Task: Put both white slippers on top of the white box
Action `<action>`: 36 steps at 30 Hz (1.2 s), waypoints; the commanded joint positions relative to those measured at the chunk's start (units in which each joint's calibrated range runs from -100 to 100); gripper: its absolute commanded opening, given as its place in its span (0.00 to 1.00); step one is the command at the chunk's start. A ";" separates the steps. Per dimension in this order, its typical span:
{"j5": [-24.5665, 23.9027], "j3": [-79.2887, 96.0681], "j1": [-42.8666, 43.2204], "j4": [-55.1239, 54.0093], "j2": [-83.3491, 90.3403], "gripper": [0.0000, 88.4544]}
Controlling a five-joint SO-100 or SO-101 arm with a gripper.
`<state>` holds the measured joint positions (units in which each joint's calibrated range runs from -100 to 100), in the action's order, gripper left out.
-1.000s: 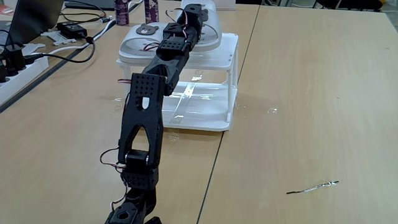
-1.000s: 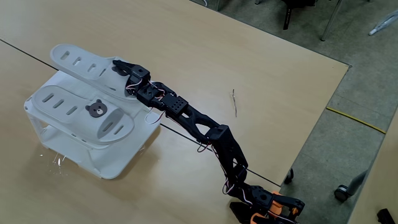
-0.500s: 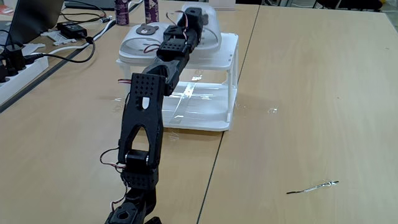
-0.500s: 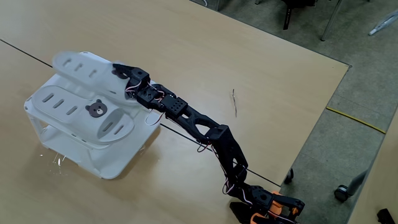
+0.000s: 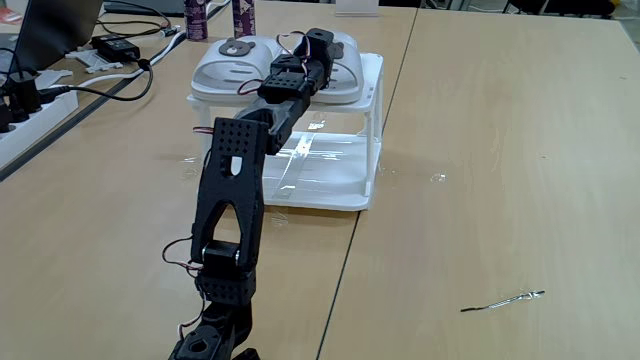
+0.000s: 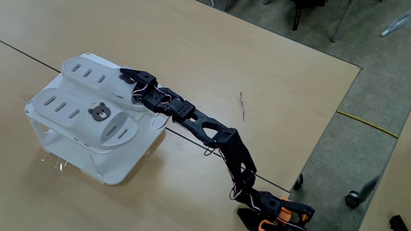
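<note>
The white box [image 5: 372, 98] [image 6: 121, 163] stands on the wooden table in front of my outstretched arm. One white slipper [image 5: 225, 62] [image 6: 80, 114], its bear badge facing up, lies flat on the box top. The second white slipper [image 5: 345, 52] [image 6: 87, 69] lies beside it on the top, by the far edge in a fixed view. My gripper [image 5: 318, 42] [image 6: 126, 74] reaches over the box and is shut on the near end of this second slipper.
A power strip [image 5: 22, 110], a black adapter [image 5: 118, 46], cables and two bottles [image 5: 196, 18] crowd the table's left side. A thin wire [image 5: 503, 300] [image 6: 242, 106] lies on the bare wood to the right. The table edge [image 6: 327, 122] drops to the floor.
The held slipper was raised and tilted above the box; it has come down flat onto the box top beside the other slipper, with the gripper lowering along with it.
</note>
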<state>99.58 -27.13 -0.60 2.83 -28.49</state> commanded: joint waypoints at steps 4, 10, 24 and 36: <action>0.42 -4.76 0.27 -0.33 4.14 0.18; 0.42 -3.49 0.27 -0.16 6.66 0.18; 0.42 12.56 1.01 -0.16 19.45 0.18; 0.42 24.83 1.09 -0.24 25.76 0.18</action>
<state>99.58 -2.52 0.37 2.75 -10.85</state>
